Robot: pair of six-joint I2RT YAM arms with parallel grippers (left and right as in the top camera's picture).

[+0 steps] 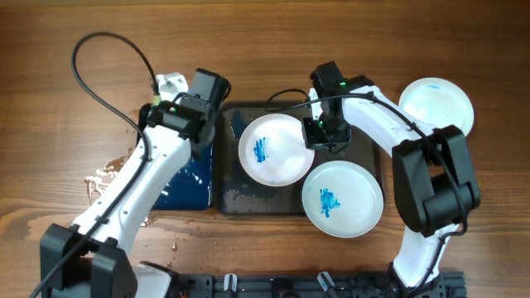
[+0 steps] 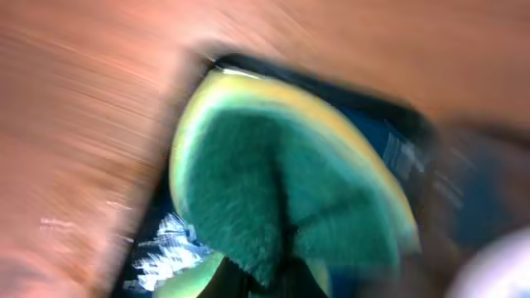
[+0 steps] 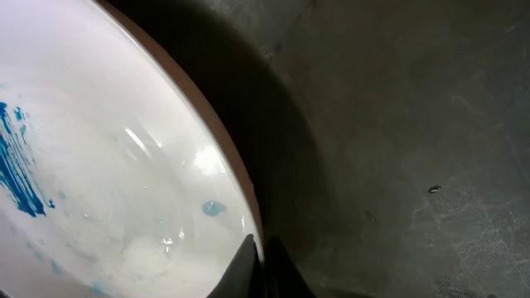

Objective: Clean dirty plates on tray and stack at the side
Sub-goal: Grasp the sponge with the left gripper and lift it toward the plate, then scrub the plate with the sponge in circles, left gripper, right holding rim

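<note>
Three white plates show in the overhead view. One with blue smears (image 1: 271, 150) lies on the dark grey tray (image 1: 248, 203). A second smeared plate (image 1: 342, 199) overhangs the tray's front right corner. A third with a pale blue wash (image 1: 436, 106) sits on bare wood at the far right. My right gripper (image 1: 319, 134) is shut on the first plate's right rim; the right wrist view shows its fingers (image 3: 263, 263) pinching the plate's rim (image 3: 108, 165) above the tray (image 3: 397, 124). My left gripper (image 1: 201, 132) is shut on a green and yellow sponge (image 2: 290, 182) over the blue tray; that view is blurred.
A smaller dark blue tray (image 1: 186, 182) lies just left of the grey tray and also shows in the left wrist view (image 2: 397, 141). Spilled water (image 1: 103, 184) glistens on the wood at the left. A black rail (image 1: 315, 285) runs along the front edge.
</note>
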